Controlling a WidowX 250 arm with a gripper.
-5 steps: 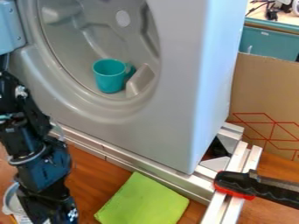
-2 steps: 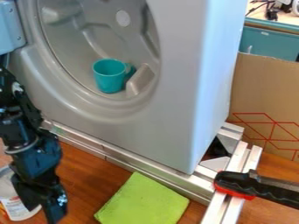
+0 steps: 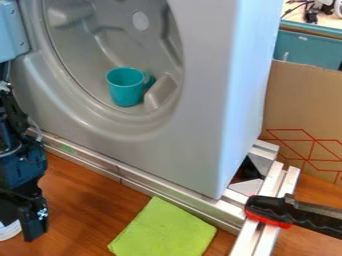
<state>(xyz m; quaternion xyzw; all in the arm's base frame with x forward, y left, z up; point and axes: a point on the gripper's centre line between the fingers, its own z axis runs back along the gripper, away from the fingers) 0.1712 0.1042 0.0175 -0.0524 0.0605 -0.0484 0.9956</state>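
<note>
Near a white tub (image 3: pixel 9 230) hangs my gripper (image 3: pixel 24 219); whether open, I cannot tell. Swinging low could topple the tub.

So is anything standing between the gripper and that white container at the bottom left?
Nothing visible stands between the gripper and the white container. In this view the gripper overlaps the container and hides part of it, so I can't check behind there.

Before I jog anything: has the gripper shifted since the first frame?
Yes. The black gripper has moved toward the view's left edge and a little up, farther from the lime-green cloth, which hasn't moved.
</note>
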